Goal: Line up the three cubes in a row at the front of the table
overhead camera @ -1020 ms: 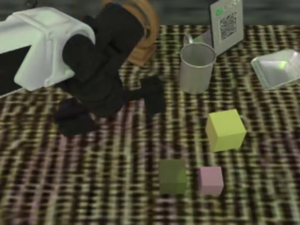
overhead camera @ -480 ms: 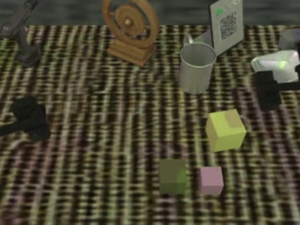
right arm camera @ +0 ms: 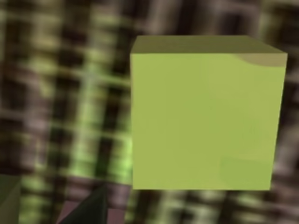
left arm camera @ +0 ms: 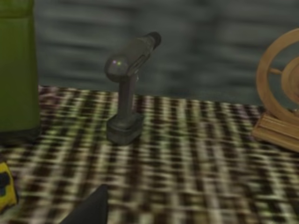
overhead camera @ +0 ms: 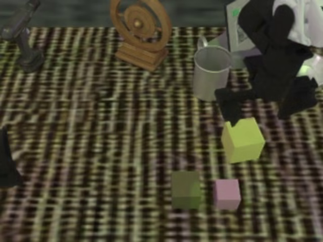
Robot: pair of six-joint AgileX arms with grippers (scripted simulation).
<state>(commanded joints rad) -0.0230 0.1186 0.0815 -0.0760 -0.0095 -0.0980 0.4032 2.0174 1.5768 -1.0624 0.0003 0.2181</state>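
Observation:
The large yellow-green cube [overhead camera: 243, 140] rests on the checked table [overhead camera: 101, 151], right of the middle. Nearer the front, the olive-green cube [overhead camera: 185, 189] and the small pink cube [overhead camera: 226, 194] sit side by side, a small gap apart. My right gripper [overhead camera: 263, 103] hovers open just behind the yellow-green cube, gripping nothing. The right wrist view looks down on that cube [right arm camera: 205, 116], with one dark fingertip [right arm camera: 96, 205] off to its side. My left gripper [overhead camera: 5, 166] is parked at the table's left edge, open and empty; its fingertip [left arm camera: 93, 207] shows in the left wrist view.
A grey cup [overhead camera: 212, 70] stands close behind the yellow-green cube, next to my right arm. A wooden wheel [overhead camera: 139, 30] and a grey drill [overhead camera: 22, 40] stand along the back. A QR card [overhead camera: 234, 20] and a white dish [overhead camera: 314, 68] are partly hidden by the arm.
My left arm has pulled back from the table's middle to its left edge. My right arm has swung in from the right to behind the yellow-green cube. The cubes have not moved.

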